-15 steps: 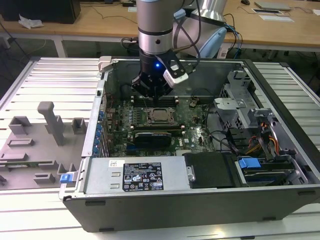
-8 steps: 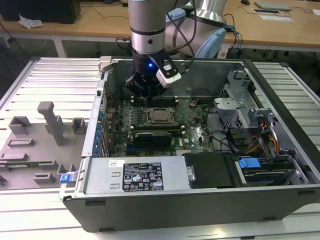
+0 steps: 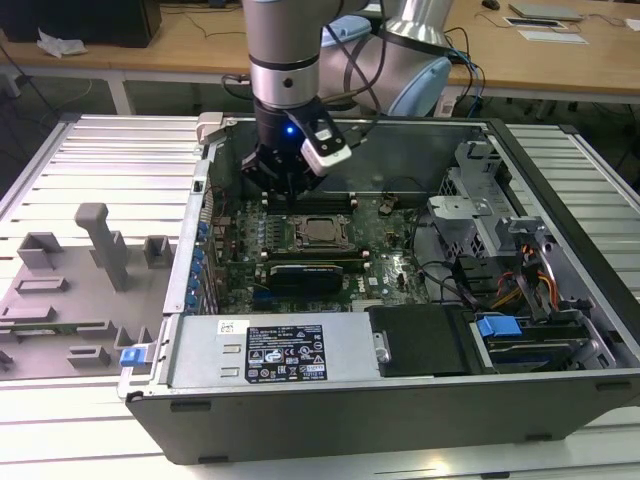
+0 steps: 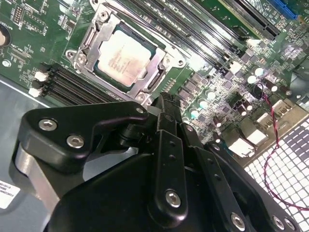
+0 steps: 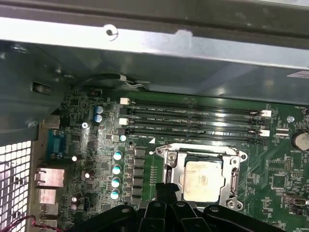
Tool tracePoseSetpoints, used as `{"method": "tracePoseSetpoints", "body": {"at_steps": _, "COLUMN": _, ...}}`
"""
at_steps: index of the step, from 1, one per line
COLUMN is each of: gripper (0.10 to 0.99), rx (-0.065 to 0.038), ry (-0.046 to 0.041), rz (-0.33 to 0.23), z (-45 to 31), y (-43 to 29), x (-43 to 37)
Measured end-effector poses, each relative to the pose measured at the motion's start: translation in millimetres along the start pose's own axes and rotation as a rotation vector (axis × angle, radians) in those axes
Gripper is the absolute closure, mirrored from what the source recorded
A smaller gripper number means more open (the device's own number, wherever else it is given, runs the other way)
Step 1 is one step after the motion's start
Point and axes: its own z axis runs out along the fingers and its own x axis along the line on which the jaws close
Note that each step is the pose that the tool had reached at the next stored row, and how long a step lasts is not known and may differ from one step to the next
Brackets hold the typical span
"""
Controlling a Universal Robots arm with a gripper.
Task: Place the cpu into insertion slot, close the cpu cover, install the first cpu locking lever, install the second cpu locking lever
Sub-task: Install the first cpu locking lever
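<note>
- Hovering inside the open computer case, the claw hangs over the green board, just on the far side of the insertion slot.
- In the first wrist view we see the claw drawn closed, its tips together and nothing held between them.
- We find the cpu lying flat in the slot near the middle of the board, its pale metal top facing up.
- We see the cpu cover folded down around the chip, which shows through the cut-out middle in both wrist views.
- The claw's tips sit just over one edge of the cover; we cannot tell whether they touch it.
- Long black memory slots run side by side just beyond the far edge of the socket.
- The case stands on a slatted desk, and a grey fixture tray lies beside it on the exterior view's left.
</note>
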Motion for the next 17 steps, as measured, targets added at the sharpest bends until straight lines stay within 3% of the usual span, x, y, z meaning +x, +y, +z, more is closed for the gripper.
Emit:
{"method": "tracePoseSetpoints", "body": {"at_steps": 2, "gripper": 0.980, "rx": -0.007, "ry": -0.0007, "rz": 0.000, "z": 0.0, "y": 0.1, "x": 1.4}}
{"method": "tracePoseSetpoints", "body": {"at_steps": 9, "gripper": 0.980, "rx": -0.011, "ry": -0.0010, "rz": 0.001, "z": -0.5, "y": 1.0, "x": 11.5}}
{"method": "tracePoseSetpoints", "body": {"at_steps": 13, "gripper": 0.980, "rx": -0.037, "ry": -0.0032, "rz": 0.002, "z": -0.6, "y": 1.1, "x": 13.6}}
{"method": "tracePoseSetpoints", "body": {"at_steps": 15, "gripper": 0.980, "rx": -0.057, "ry": -0.0047, "rz": 0.003, "z": -0.7, "y": 1.1, "x": 14.7}}
{"method": "tracePoseSetpoints", "body": {"at_steps": 17, "gripper": 0.980, "rx": -0.083, "ry": -0.0069, "rz": 0.004, "z": -0.8, "y": 1.2, "x": 16.0}}
